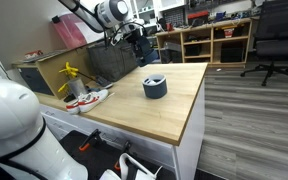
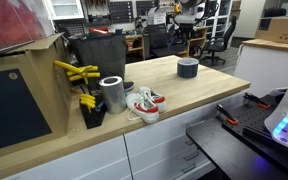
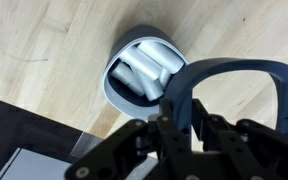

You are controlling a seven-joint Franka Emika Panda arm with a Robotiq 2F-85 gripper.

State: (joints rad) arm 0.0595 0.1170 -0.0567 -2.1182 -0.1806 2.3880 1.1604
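We see a round grey tub [image 3: 112,85] standing upright, its top open, with white rolled pieces [image 3: 149,68] lying inside. It sits below the claw [image 3: 191,118], clear of it, slightly ahead of the fingertips.

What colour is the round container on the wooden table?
Dark blue-grey container, with white pieces inside it. The wrist view shows it best.

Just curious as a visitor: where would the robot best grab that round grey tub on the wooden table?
Probably the rim, from straight above. The grey tub stands upright with its top open, and its round body looks wide to span. Pinch the thin wall, one jaw inside, one outside, where the white pieces leave room.
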